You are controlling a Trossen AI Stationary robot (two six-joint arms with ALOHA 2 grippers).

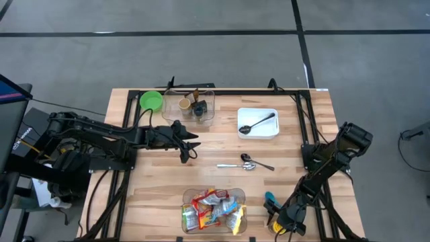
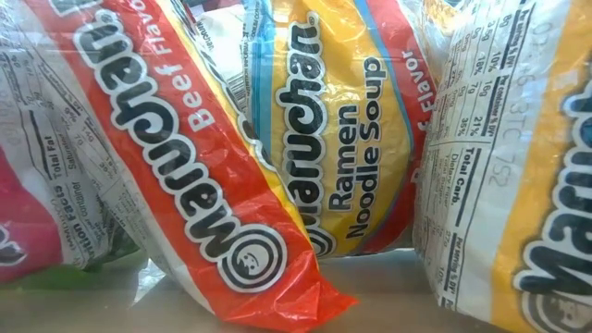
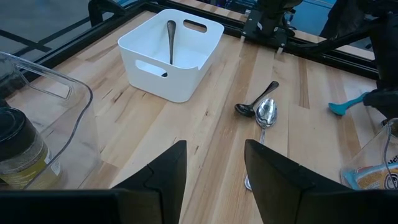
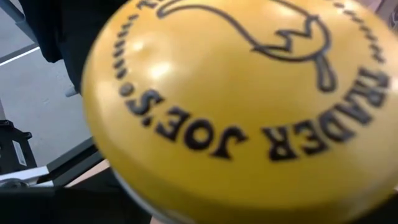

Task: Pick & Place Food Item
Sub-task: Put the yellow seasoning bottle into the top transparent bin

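Note:
A jar with a yellow lid (image 4: 242, 99) marked "Trader Joe's" fills the right wrist view. In the high view a bit of the yellow lid (image 1: 279, 229) shows under my right gripper (image 1: 282, 225) at the table's near right edge. I cannot tell if that gripper touches the jar. Ramen packets (image 2: 277, 157) lie piled in a clear bin (image 1: 213, 210) at the near middle. My left gripper (image 3: 214, 149) hangs open above the bare table centre (image 1: 191, 148) with nothing between its fingers.
A white tray (image 1: 258, 122) with a black spoon stands at the far right. Two spoons (image 1: 252, 163) lie mid-table, and a teal-handled utensil (image 1: 270, 199) lies near my right arm. A green bowl (image 1: 151, 101) and a clear box of jars (image 1: 191, 106) stand at the far edge.

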